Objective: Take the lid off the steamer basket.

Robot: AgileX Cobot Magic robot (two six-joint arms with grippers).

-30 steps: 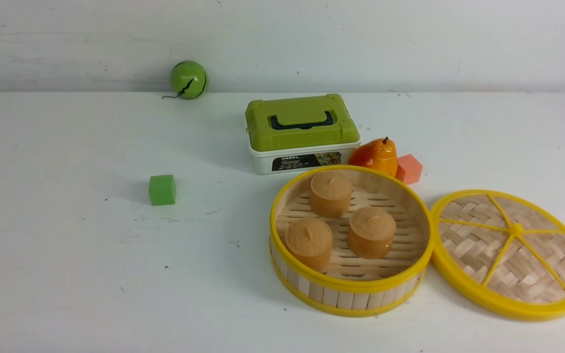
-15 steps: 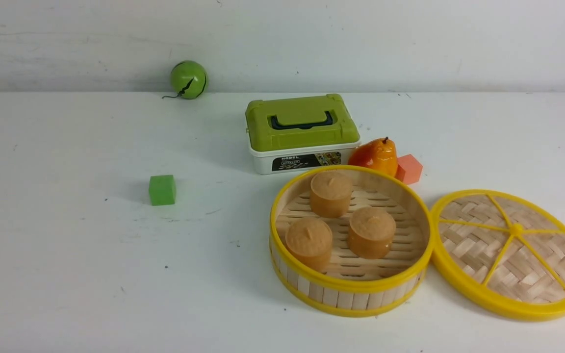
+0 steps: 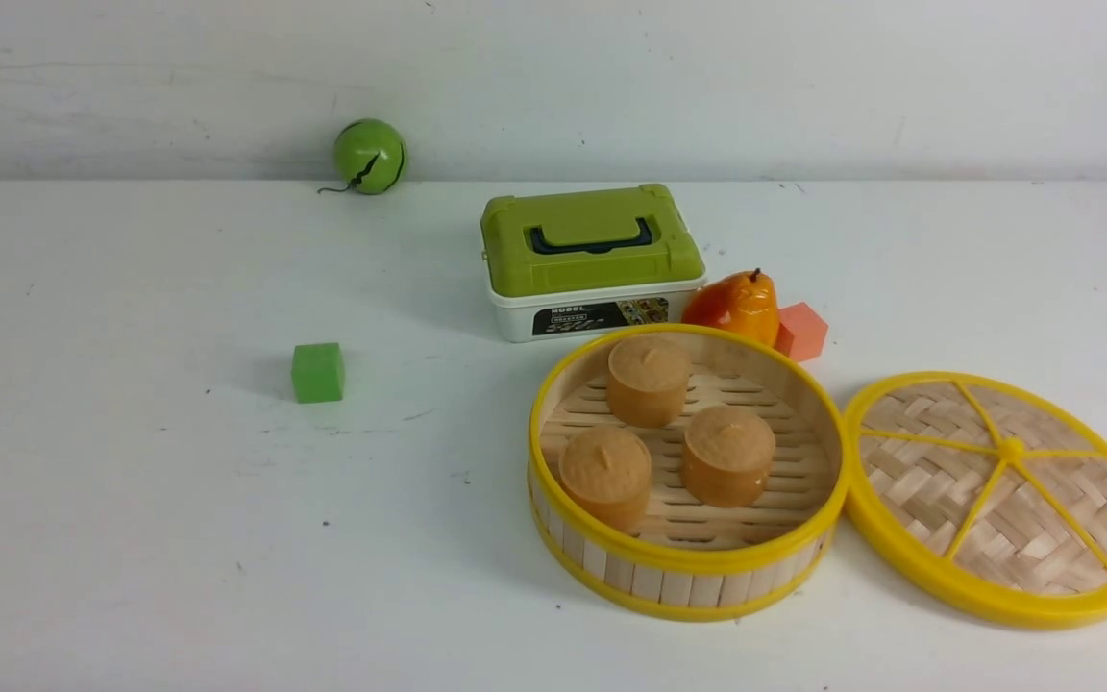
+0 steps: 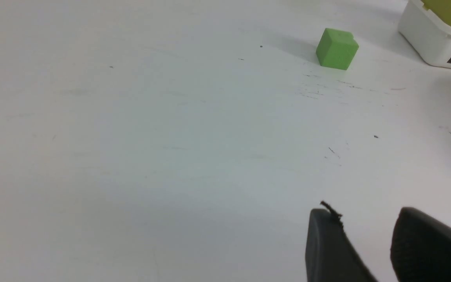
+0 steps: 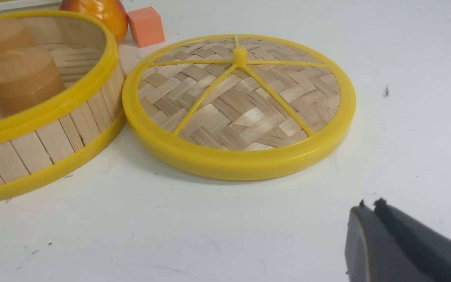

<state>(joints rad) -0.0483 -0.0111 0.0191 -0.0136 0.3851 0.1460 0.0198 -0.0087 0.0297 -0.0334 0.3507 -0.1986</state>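
The steamer basket (image 3: 688, 567) stands open on the white table, with three brown cylinders (image 3: 648, 380) on its slatted floor. It also shows in the right wrist view (image 5: 53, 133). The lid (image 3: 1000, 495), woven bamboo with a yellow rim and spokes, lies flat on the table touching the basket's right side; it also shows in the right wrist view (image 5: 241, 105). My right gripper (image 5: 368, 205) is shut and empty, over bare table apart from the lid. My left gripper (image 4: 364, 219) is open and empty over bare table. Neither gripper shows in the front view.
A green-and-white box (image 3: 592, 259) stands behind the basket. An orange pear (image 3: 734, 306) and an orange cube (image 3: 801, 331) sit by the basket's far right. A green cube (image 3: 317, 372) lies to the left, a green ball (image 3: 369, 156) at the back wall.
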